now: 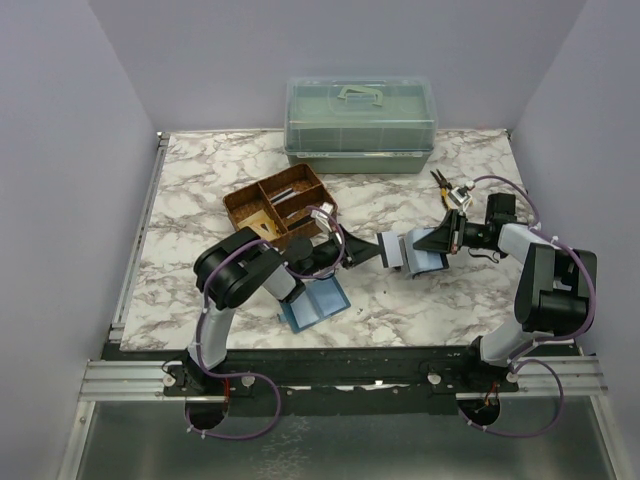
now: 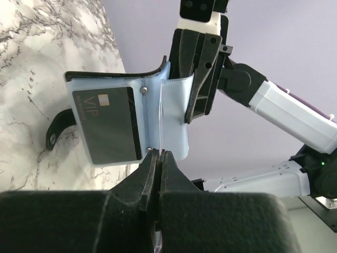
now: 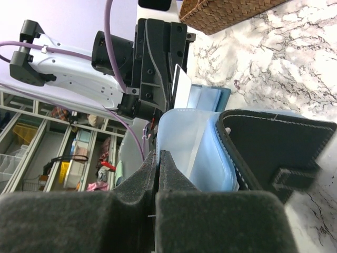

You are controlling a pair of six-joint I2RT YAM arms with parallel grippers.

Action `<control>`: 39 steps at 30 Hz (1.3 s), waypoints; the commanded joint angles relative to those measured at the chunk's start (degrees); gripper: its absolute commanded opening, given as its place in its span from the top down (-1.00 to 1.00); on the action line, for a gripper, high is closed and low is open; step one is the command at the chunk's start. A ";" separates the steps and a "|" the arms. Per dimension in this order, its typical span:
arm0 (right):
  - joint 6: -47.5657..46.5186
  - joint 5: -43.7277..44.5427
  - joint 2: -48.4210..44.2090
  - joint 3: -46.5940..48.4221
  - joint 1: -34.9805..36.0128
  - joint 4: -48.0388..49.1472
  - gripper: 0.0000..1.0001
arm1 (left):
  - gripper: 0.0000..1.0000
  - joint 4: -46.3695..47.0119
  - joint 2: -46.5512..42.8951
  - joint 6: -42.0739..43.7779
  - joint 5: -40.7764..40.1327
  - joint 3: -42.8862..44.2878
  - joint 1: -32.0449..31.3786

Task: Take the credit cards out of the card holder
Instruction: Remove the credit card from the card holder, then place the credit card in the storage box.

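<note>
The black card holder (image 1: 403, 250) hangs open above the table between my two grippers, its blue-grey inside (image 2: 176, 118) facing the left wrist camera. A dark VIP card (image 2: 108, 124) sits in its left clear sleeve. My left gripper (image 1: 362, 250) (image 2: 159, 154) is shut on a thin white card (image 2: 159, 126), seen edge-on at the holder's fold; the card also shows in the right wrist view (image 3: 181, 87). My right gripper (image 1: 432, 240) (image 3: 158, 153) is shut on a clear blue sleeve (image 3: 189, 142) of the holder. The black cover (image 3: 274, 147) and snap tab (image 3: 295, 176) are beside it.
A light-blue flat folder (image 1: 315, 305) lies on the marble table (image 1: 200, 180) under the left arm. A brown wicker tray (image 1: 280, 205) stands behind the left arm. A green lidded box (image 1: 360, 125) is at the back. Pliers (image 1: 447, 187) lie near the right gripper.
</note>
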 commanded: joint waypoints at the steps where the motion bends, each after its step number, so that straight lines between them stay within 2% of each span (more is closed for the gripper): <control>1: 0.74 -8.24 -0.02 0.17 -0.19 1.26 1.00 | 1.00 9.27 -2.50 1.66 2.23 -0.31 0.11; 7: 0.30 -7.98 -0.29 0.09 -0.19 1.16 1.00 | 1.00 7.77 -6.25 2.71 2.24 -3.43 2.21; 10: -0.98 -7.69 -0.38 0.36 -0.15 0.10 1.00 | 1.00 2.05 -10.00 5.57 2.52 -4.65 2.59; 14: -3.15 -7.34 -0.42 1.01 -0.14 -2.19 1.00 | 1.00 -14.46 -17.32 12.50 3.79 -4.52 3.25; 17: -5.61 -7.15 -0.62 1.71 -0.15 -4.71 1.00 | 1.00 -33.38 -24.47 21.15 4.67 -2.37 5.00; 22: -11.14 -6.43 -1.29 3.46 -0.14 -10.18 1.00 | 1.00 -79.82 -33.90 47.27 -0.87 11.98 8.08; 25: -13.29 -6.00 -1.43 4.18 -0.15 -12.36 1.00 | 0.99 -97.50 -34.52 60.63 -4.38 22.22 10.74; 27: -14.19 -5.75 -1.60 4.50 -0.20 -13.31 1.00 | 0.91 -105.18 -33.84 68.18 -5.94 27.86 12.71; 29: -14.37 -5.41 -1.93 4.55 -0.17 -13.42 1.00 | 1.00 -111.16 -32.87 76.10 -7.69 33.38 14.41; 31: -14.45 -5.18 -2.20 4.56 -0.14 -13.37 1.00 | 1.00 -115.63 -31.45 82.78 -10.44 38.38 16.16; 36: -15.50 -4.85 -1.65 5.08 -0.21 -14.38 1.00 | 1.00 -124.01 -24.41 91.67 -13.20 50.58 21.31; 39: -18.27 -5.20 -0.82 6.00 -0.18 -17.06 1.00 | 1.00 -125.18 -21.20 96.20 -14.51 53.48 23.40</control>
